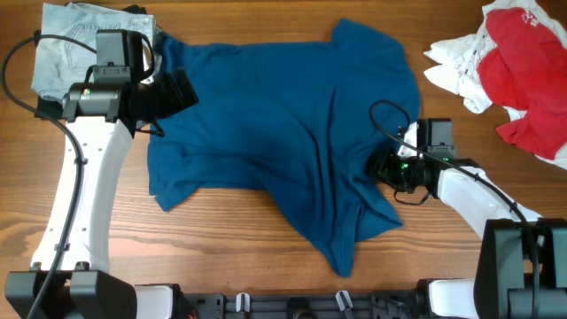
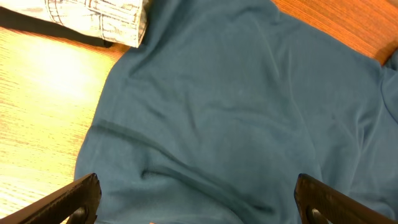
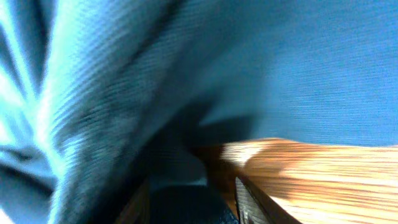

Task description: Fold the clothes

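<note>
The clothes (image 1: 283, 115), a large dark blue shirt, lie spread and rumpled across the middle of the table. My left gripper (image 1: 182, 89) hovers over the shirt's left edge, its jaws wide open. In the left wrist view the gripper (image 2: 196, 186) has only flat blue cloth (image 2: 236, 112) between its fingers. My right gripper (image 1: 383, 167) is at the shirt's lower right edge. In the blurred right wrist view a fold of the blue cloth (image 3: 280, 74) fills the gap of that gripper (image 3: 193, 199), and the jaws are closing on it.
Folded pale denim (image 1: 71, 44) lies at the back left, also in the left wrist view (image 2: 93, 15). A heap of white and red garments (image 1: 514, 62) sits at the back right. Bare wooden table (image 1: 221, 239) runs along the front edge.
</note>
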